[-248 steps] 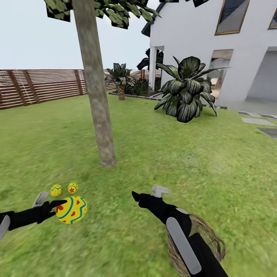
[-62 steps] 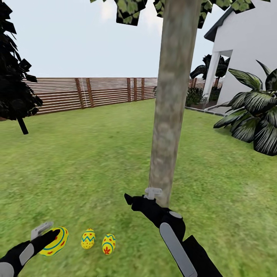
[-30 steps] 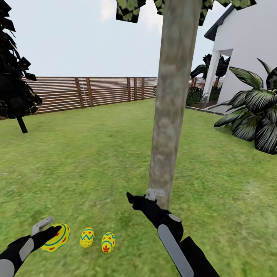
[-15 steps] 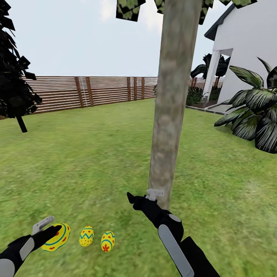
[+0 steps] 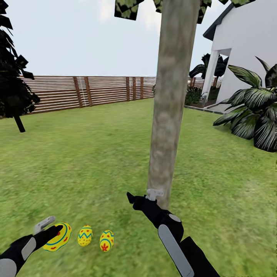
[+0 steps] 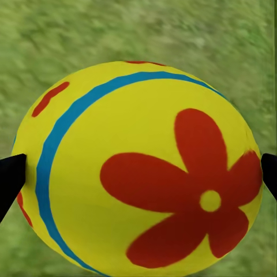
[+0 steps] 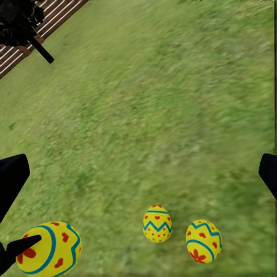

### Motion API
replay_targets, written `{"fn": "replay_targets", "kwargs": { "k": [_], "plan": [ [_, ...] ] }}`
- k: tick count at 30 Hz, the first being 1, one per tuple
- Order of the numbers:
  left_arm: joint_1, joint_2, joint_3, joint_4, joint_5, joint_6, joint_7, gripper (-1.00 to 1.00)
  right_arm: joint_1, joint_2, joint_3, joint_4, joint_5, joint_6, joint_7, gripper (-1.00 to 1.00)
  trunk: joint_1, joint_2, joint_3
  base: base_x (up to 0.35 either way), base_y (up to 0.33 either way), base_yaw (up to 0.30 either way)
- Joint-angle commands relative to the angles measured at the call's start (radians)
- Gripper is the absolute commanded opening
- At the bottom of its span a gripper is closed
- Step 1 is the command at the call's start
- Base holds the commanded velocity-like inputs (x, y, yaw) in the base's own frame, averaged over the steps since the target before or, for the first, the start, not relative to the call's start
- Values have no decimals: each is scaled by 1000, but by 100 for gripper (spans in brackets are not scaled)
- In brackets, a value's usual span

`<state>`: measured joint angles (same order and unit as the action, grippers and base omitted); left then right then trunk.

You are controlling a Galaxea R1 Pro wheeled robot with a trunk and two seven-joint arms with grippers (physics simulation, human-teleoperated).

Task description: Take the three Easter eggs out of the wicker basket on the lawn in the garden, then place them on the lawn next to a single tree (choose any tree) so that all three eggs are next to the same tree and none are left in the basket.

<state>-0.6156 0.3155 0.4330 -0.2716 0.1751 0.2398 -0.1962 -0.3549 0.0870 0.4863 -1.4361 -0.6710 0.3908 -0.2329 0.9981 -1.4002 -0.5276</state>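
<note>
The third egg point(image 5: 57, 236) sits clamped in my left fingers point(image 5: 48, 227), still held above the lawn point(image 5: 96, 154); over the last second it has hardly moved. Two eggs point(image 5: 85, 236) point(image 5: 106, 240) already lie on the grass at its 3 o'clock, with the tree point(image 5: 165, 127) trunk at their 2 o'clock, near. I judge the release as the remaining step. My right fingers point(image 5: 144, 196) hang spread and empty beside the trunk base.

Residential back garden. Mown lawn point(image 5: 96, 146) bounded by a brown slat fence point(image 5: 84, 90), white house point(image 5: 250, 42) at the right. Tree point(image 5: 169, 96) trunk and broad-leaf shrub point(image 5: 254, 115) on the grass.
</note>
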Motion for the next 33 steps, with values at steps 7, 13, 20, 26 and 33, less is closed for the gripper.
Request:
{"fn": "replay_targets", "kwargs": {
  "k": [7,13,20,26,33],
  "plan": [
    [-1,0,4,-1,9,9,-3,-100,-1,4,3,-1,-10,0,-9,100,27,-50,-19,0,0,-131],
    [-1,-1,4,-1,9,9,-3,-100,-1,8,4,0,-10,0,-9,100,50,-92,-37,0,0,-5],
    [-1,-1,3,-1,9,8,-3,-100,-1,4,3,0,-11,3,-9,100,77,-141,-59,0,0,0],
    [0,-21,3,-1,6,6,-3,-100,-1,5,3,0,-11,2,-9,100,100,-183,-78,0,0,0],
    [0,-24,2,-1,6,5,-3,-100,-1,5,2,0,-11,2,-9,100,127,-232,-100,0,0,0]
  ]
}}
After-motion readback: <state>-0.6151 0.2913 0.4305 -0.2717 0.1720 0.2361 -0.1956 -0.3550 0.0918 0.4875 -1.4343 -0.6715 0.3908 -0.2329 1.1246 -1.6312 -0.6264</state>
